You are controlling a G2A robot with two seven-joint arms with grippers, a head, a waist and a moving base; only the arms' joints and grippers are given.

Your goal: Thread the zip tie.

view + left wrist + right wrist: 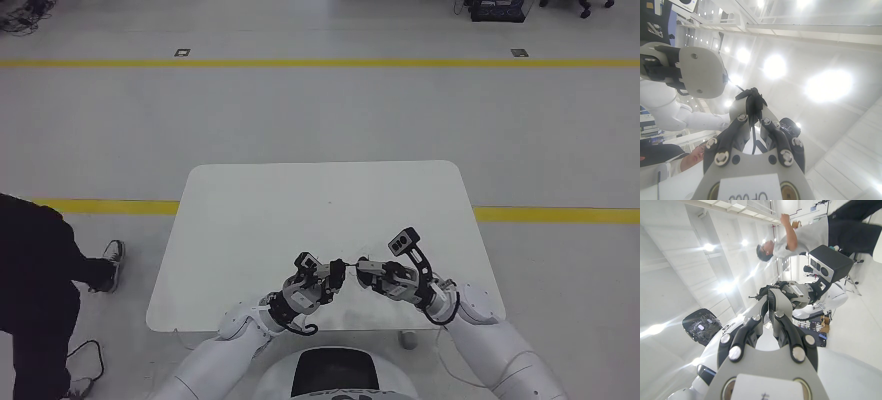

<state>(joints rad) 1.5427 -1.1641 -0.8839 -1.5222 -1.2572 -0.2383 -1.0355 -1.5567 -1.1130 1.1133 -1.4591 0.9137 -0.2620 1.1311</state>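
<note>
room: wide table (320, 195) surface ahead and to both sides | blocked: left gripper (337, 271) and right gripper (363, 268) nose to nose, zip tie (351, 266) bridging their gap

A white rectangular desk with rounded corners (320, 200) stands on a pale grey smooth floor (300, 120). A far yellow floor line (320, 63) runs across well beyond the desk. A near yellow floor line (560, 214) shows on either side of the desk. Two small dark square floor plates (182, 51) lie just past the far line. Overhead, long white ceiling beams (810, 28) cross above bright round ceiling lights (774, 65).
</note>
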